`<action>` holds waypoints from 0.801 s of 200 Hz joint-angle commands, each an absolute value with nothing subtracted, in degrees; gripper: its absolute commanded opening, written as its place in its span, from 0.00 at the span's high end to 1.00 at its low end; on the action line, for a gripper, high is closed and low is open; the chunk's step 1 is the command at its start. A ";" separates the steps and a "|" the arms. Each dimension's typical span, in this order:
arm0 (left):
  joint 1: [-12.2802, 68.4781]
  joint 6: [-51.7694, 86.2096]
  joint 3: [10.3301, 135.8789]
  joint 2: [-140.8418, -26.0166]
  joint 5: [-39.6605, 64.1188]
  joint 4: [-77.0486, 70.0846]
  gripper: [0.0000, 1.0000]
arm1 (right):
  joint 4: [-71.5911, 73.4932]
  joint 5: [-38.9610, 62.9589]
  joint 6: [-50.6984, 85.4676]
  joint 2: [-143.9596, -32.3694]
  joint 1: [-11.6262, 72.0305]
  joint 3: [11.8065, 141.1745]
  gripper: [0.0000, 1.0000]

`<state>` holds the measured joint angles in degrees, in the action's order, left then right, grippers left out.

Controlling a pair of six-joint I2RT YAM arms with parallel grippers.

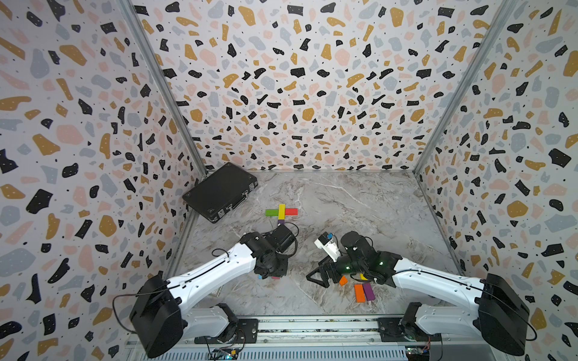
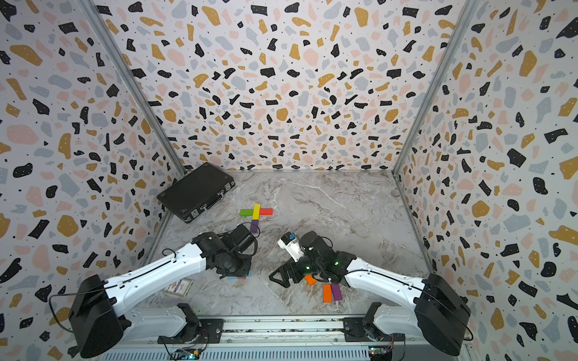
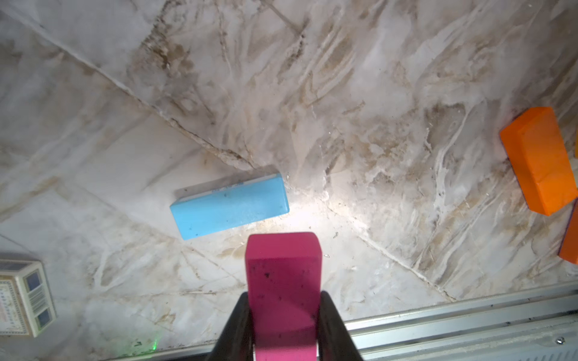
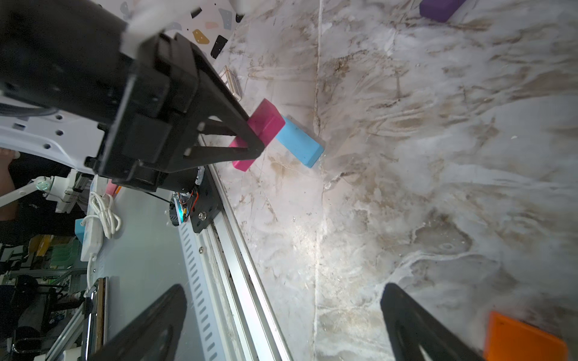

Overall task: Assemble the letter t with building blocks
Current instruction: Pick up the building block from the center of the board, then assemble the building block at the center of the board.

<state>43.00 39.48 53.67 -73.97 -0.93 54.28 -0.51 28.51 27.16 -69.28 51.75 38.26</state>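
Mid-table, building blocks form a cross: a green block, a yellow block and a red block, with a purple block below them. My left gripper is shut on a pink block, held low over the table close to a light blue block that lies flat. My right gripper is open with nothing between its fingers, near the front rail. Beside it lie a short orange block, a long orange block, another purple block and a bit of yellow.
A closed black case leans in the back left corner. A small card box lies by the left arm near the front. An aluminium rail runs along the table's front edge. Patterned walls close in three sides.
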 commanded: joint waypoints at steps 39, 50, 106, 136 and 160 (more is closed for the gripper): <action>35.71 29.03 60.81 -82.70 0.46 52.35 0.74 | -1.41 33.76 25.07 -68.75 45.54 39.53 0.01; 34.49 27.91 62.09 -84.77 1.19 51.72 0.74 | -0.85 34.42 25.05 -69.44 44.81 39.63 0.01; 30.38 22.79 67.33 -95.52 2.99 47.12 0.74 | -0.16 36.80 22.66 -74.10 41.94 42.96 0.01; 29.05 21.82 69.30 -99.26 2.75 45.73 0.74 | -0.06 37.85 21.93 -76.92 40.90 45.37 0.01; 28.50 21.50 70.09 -101.18 2.13 44.92 0.74 | 0.00 38.31 21.65 -78.24 40.19 46.49 0.01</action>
